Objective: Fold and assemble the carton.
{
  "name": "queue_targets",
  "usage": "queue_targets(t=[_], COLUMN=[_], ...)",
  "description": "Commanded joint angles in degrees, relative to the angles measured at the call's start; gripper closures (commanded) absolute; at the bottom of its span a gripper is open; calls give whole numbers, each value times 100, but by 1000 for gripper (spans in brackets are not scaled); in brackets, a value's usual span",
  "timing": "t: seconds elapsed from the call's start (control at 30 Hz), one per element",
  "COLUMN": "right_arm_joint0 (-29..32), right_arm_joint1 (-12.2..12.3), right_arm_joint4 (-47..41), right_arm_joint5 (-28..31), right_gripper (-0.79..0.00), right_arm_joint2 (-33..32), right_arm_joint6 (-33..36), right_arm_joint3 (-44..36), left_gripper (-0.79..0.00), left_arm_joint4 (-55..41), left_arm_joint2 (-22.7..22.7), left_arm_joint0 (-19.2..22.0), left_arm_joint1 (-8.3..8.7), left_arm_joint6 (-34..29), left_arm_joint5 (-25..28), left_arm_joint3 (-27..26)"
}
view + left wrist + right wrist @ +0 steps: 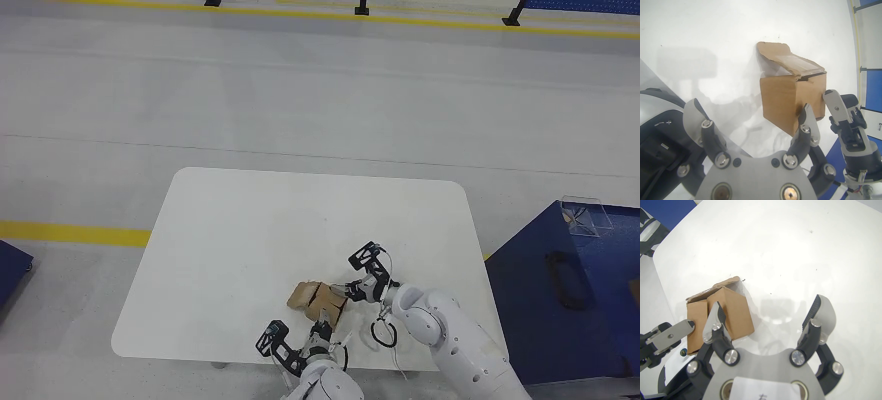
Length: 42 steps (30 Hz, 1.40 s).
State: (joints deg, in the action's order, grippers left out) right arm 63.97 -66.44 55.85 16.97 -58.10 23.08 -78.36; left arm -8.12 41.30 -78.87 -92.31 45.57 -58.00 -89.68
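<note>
Left jaws stand wide open closest to the lens in the left wrist view, gripping nothing; one finger (807,115) has its tip at a lower corner of the brown carton (780,98). That carton stands upright on the white counter (715,37), its torn-edged top flap (776,49) raised, with clear tape (798,63) on it. A finger (834,106) of the right jaws touches the carton's side face.

In the right wrist view, the right jaws are spread wide and hold nothing: one finger (714,317) rests against the carton (738,313), the other (821,309) hangs over bare counter (791,247). A finger (677,330) of the left jaws presses the neighbouring face.

From the top view, the carton (318,298) sits near the counter's (300,220) near edge, between the two arms.
</note>
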Motion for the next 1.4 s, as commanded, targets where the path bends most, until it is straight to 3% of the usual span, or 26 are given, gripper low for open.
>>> queue_targets(t=[0.0,0.37,0.67,0.8,0.97,1.1,1.37], right_arm_joint0=[-24,-97,189,381,523,561,561], right_arm_joint1=[-11,-93,27,91,120,116,107], right_arm_joint4=[28,-21,-503,-521,-526,-503,-445], right_arm_joint5=[-21,-167,-100,-87,-78,-93,-122], right_gripper=[-785,-785,-785,-785,-785,-785,-785], right_arm_joint2=[12,49,-678,-982,-1131,-1123,-1121], right_arm_joint6=[-34,-323,-238,-210,-195,-185,-156], right_arm_joint3=[12,14,-291,-441,-521,-562,-627], left_gripper=[-785,-785,-785,-785,-785,-785,-785], left_arm_joint4=[-7,26,189,215,528,376,28], left_arm_joint2=[-13,-128,-6,208,416,211,-125], left_arm_joint0=[7,151,83,-231,-553,-345,165], left_arm_joint1=[-54,-324,-322,-196,-105,-156,-345], left_arm_joint6=[31,34,95,215,72,-32,-116], left_arm_joint5=[0,0,56,144,0,0,0], left_arm_joint3=[41,279,126,-277,-111,245,471])
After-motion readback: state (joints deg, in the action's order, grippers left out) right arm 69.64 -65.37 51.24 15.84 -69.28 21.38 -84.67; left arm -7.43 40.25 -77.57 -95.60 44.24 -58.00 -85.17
